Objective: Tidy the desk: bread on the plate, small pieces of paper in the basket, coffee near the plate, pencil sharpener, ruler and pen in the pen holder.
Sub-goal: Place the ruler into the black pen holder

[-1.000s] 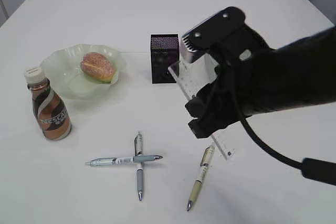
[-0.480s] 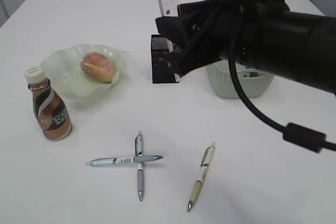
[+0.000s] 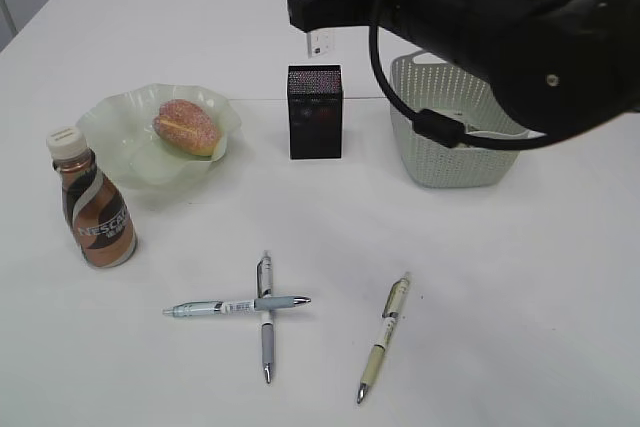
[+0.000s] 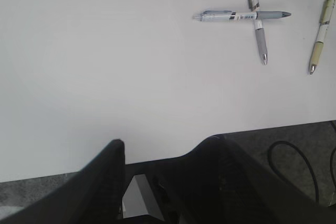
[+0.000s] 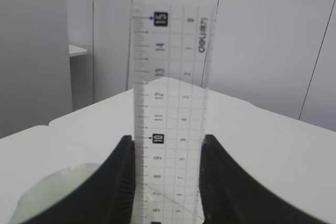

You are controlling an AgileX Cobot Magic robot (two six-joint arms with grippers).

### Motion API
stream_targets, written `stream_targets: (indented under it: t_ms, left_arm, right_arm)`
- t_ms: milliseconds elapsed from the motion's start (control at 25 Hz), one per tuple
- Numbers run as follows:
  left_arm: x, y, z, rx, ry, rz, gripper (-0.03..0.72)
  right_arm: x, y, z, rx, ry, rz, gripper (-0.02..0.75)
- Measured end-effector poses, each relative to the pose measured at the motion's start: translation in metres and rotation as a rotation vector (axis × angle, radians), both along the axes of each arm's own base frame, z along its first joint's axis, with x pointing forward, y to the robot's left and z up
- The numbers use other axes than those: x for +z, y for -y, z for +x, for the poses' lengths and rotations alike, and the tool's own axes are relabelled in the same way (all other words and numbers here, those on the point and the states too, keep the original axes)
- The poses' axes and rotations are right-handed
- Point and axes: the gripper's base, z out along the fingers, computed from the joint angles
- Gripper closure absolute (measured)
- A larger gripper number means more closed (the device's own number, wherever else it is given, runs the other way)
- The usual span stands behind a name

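- Lowest in the exterior frame, three pens lie loose on the desk (image 3: 520,347): a crossed pair of pens (image 3: 262,304) left of centre and a yellowish pen (image 3: 383,336) to their right. By the look of it, none has reached the holder yet.
- At the left edge stands the coffee (image 3: 94,211), just below and left of the plate (image 3: 120,119), close enough to count as done.
- The bread (image 3: 186,126) rests on the plate, so that step appears finished.
- At centre stands the pen holder (image 3: 315,112); its contents cannot be made out.
- Right of it sits the basket (image 3: 450,137); something pale lies inside, too unclear to name.
- Top centre, the right gripper (image 3: 318,9) hangs above the holder, jaws clamped on the edges of the ruler (image 5: 170,114). The ruler's end (image 3: 321,43) points down at the holder, not yet inside.
- The left gripper (image 4: 163,166) sits at the desk's near edge, jaws apart and empty.
- No pencil sharpener is visible.
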Motion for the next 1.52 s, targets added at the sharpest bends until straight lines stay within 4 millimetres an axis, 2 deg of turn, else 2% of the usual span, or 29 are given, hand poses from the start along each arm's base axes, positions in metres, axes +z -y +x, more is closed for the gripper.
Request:
stream_targets:
  t_ms: [200,400,760,920,1080,1320,1520]
  left_arm:
    - [0.0,0.0,0.0,0.0,0.0,0.0,0.265]
    - [0.0,0.0,0.0,0.0,0.0,0.0,0.265]
    - [0.0,0.0,0.0,0.0,0.0,0.0,0.265]
    - [0.0,0.0,0.0,0.0,0.0,0.0,0.265]
    - [0.0,0.0,0.0,0.0,0.0,0.0,0.265]
    - [0.0,0.0,0.0,0.0,0.0,0.0,0.265]
    - [0.0,0.0,0.0,0.0,0.0,0.0,0.265]
  right_arm:
    - [-0.011,-0.01,0.044,-0.039,0.021,0.03,0.488]
    - [-0.038,-0.013,0.085,-0.08,-0.004,0.018,0.488]
    - [-0.066,-0.028,0.139,-0.1,-0.063,-0.044,0.488]
    - [-0.085,-0.033,0.151,-0.1,-0.099,-0.069,0.488]
    - [-0.104,-0.028,0.157,-0.12,-0.151,-0.085,0.488]
    - [-0.108,-0.009,0.165,-0.171,-0.183,-0.058,0.488]
    - [-0.113,-0.007,0.166,-0.176,-0.208,-0.064,0.488]
